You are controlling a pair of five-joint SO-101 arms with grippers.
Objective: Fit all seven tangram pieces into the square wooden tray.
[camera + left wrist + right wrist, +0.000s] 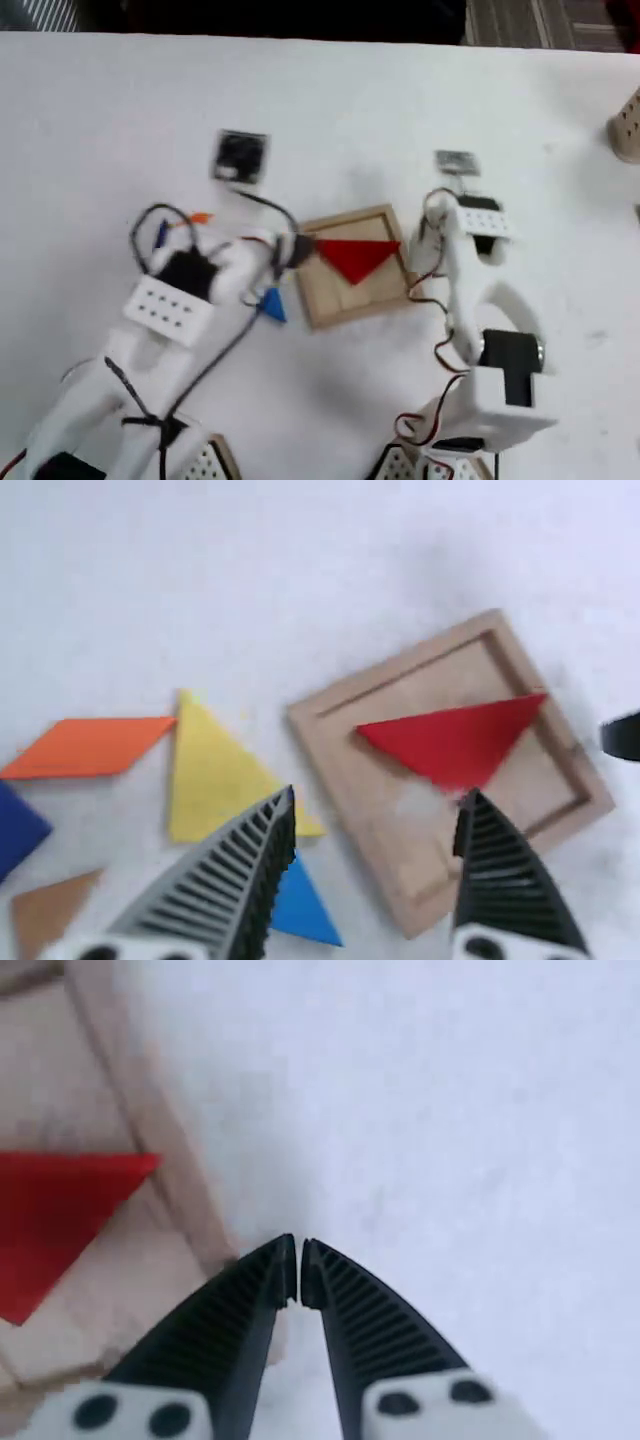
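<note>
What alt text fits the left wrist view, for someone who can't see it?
A red triangle lies in a square wooden tray on a white table, with the open left gripper above it. Beside the tray lie a yellow triangle, an orange piece and a blue triangle.

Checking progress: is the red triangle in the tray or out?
In. The red triangle lies within the rim of the tray, one corner reaching that rim; whether it sits flat, I cannot tell.
</note>
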